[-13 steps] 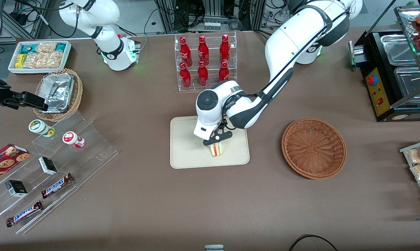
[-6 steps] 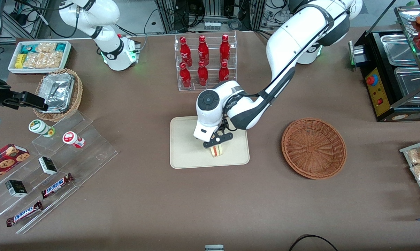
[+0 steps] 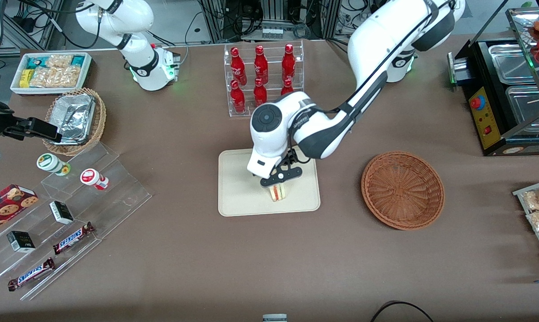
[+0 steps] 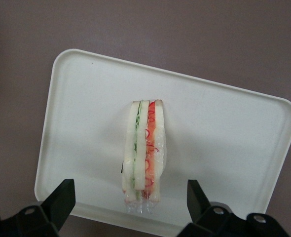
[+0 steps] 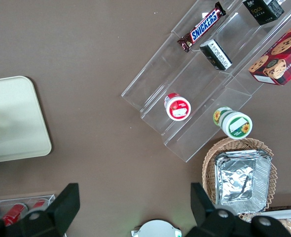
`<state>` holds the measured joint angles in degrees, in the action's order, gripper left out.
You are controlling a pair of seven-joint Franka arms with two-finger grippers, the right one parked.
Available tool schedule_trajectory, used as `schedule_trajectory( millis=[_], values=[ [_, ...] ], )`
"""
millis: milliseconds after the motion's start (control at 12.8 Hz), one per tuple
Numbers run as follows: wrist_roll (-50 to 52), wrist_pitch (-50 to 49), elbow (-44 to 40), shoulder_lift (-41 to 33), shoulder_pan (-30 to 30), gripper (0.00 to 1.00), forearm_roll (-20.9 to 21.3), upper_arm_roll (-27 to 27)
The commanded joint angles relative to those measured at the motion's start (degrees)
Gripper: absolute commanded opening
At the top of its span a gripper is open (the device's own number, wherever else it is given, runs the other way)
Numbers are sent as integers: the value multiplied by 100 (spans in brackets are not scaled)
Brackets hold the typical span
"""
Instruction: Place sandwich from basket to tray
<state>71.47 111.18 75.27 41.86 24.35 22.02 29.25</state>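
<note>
The sandwich (image 3: 277, 192) stands on its edge on the tray (image 3: 240, 197), midway between the tray's near and far edges, at the middle of the front frame, with its red and green filling stripes facing upward. The gripper (image 3: 280, 175) hangs directly above it, lifted clear of the bread; the wrist camera shows the two fingers (image 4: 60, 201) spread wide apart, one on each side of the sandwich (image 4: 144, 158) and touching nothing, with the cream tray (image 4: 224, 128) lying under them. The reddish-brown basket (image 3: 402, 190) sits apart from the tray toward the working arm's end of the table, at centre right of the front frame, and holds nothing. Readable writing: two chocolate bars (image 3: 74, 237) on the clear stepped stand at the lower left of the front frame carry the word SNICKERS, and one of them (image 5: 205, 26) shows the same name in the parked arm's wrist view. The red bottles (image 3: 261, 74) in the clear rack at upper centre bear white script too small to read.
</note>
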Motion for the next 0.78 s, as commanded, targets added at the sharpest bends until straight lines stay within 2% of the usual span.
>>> schedule_trajectory(
  millis=[0, 156, 312, 390, 701],
  values=[
    [-256, -402, 31, -458, -44, 100, -241, -24],
    [-631, -885, 49, -669, -438, 100, -617, 2],
    [-1946, -1455, 189, -1046, -939, 100, -1136, -7],
    [-2457, -1754, 233, -1196, -1211, 100, -1260, -16],
    [-3515, -2153, 629, -1672, -2082, 100, -1270, -7]
  ],
)
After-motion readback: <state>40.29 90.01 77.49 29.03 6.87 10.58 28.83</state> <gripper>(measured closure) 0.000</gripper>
